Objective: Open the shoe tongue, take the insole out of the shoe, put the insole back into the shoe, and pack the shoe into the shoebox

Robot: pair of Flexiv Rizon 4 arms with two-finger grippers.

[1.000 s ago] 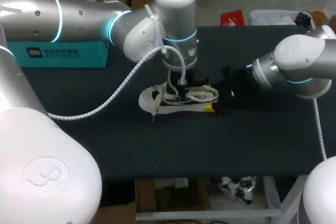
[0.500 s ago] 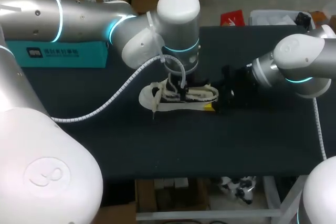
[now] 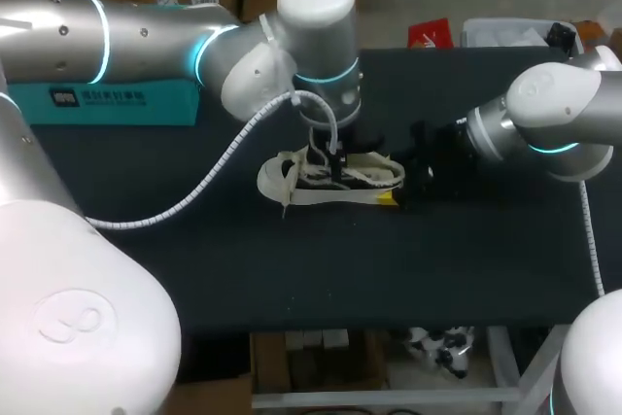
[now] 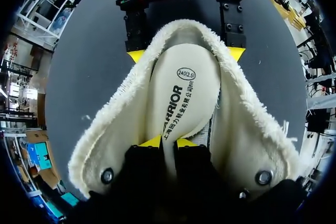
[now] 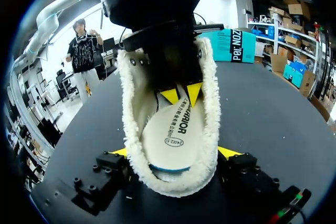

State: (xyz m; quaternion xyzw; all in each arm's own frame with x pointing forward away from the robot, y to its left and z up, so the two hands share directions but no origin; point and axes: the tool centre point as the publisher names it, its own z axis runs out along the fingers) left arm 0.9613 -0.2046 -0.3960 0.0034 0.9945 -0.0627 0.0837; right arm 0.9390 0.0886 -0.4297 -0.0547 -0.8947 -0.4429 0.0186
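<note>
On the dark table [image 3: 292, 269], mid-frame, my right hand [image 5: 174, 152] is clamping one end of the shoe [image 3: 330, 182] while my left hand [image 4: 168, 141] is pinching the insole [image 4: 184, 98] inside it; I am judging that removal is starting, calling next for a steady lift.

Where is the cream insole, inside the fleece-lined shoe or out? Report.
In: the cream printed insole lies inside the fleece-lined cream shoe, one end pinched by the left gripper.
</note>
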